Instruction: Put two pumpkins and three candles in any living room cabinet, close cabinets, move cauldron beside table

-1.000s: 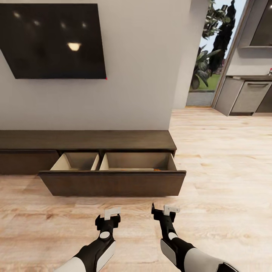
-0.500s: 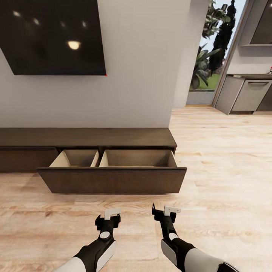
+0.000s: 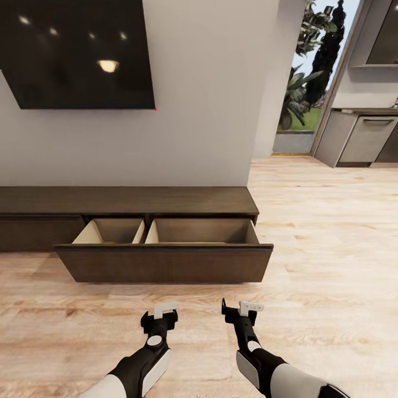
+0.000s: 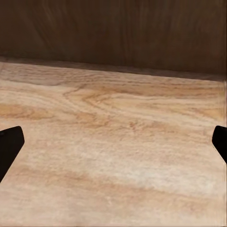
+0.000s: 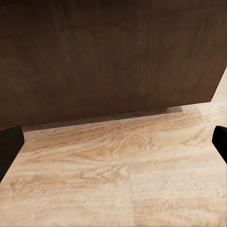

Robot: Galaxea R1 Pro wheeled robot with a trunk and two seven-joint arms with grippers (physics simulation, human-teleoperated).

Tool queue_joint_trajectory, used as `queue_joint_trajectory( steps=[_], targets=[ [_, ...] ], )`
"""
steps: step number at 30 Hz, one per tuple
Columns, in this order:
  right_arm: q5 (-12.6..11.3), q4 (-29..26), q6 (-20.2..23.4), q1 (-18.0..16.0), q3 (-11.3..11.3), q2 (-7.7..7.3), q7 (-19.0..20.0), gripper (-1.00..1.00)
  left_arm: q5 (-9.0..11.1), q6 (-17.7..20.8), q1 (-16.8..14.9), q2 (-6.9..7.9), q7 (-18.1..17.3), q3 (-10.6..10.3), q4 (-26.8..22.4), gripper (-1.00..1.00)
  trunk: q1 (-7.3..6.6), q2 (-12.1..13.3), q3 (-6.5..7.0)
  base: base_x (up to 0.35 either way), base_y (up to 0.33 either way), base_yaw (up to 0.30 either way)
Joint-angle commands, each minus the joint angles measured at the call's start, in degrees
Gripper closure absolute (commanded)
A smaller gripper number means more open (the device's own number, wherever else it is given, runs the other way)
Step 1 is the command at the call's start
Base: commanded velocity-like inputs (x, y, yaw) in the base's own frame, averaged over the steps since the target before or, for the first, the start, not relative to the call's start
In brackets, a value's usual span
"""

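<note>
With the cabinet (image 3: 127, 202) drawer (image 3: 166, 262) pulled out and both the left gripper (image 3: 159, 319) and right gripper (image 3: 241, 310) spread and empty, closing looks next: push its front flush.

My head camera looks down from above at the long dark-brown wood cabinet (image 3: 166, 243); both wrist cameras face its drawer front (image 5: 109, 56) close, low over pale plank floor (image 4: 113, 156).
</note>
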Motion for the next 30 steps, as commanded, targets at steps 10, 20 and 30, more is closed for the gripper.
queue_joint_trajectory(
  steps=[10, 20, 30],
  targets=[
    [-0.1, 0.0, -0.1, -0.1, 0.5, -0.15, -0.3, -1.00, 0.6, 11.3, -0.1, 0.42, 0.6, 0.1, -7.9, -1.00, 2.19, -4.0, -1.85, 0.000, 0.000, 0.000],
    [-0.1, 0.0, -0.1, -0.1, 0.5, -0.19, -0.3, -1.00, 0.6, 11.9, -0.1, 0.36, 0.6, 0.0, -8.1, -1.00, 4.39, -8.1, -3.64, 0.000, 0.000, 0.000],
    [-0.1, 0.0, 0.0, -0.1, 0.5, -0.24, -0.3, -1.00, 0.6, 12.0, -0.1, 0.35, 0.6, 0.1, -8.2, -1.00, 5.93, -10.9, -4.90, 0.000, 0.000, 0.000]
  ],
)
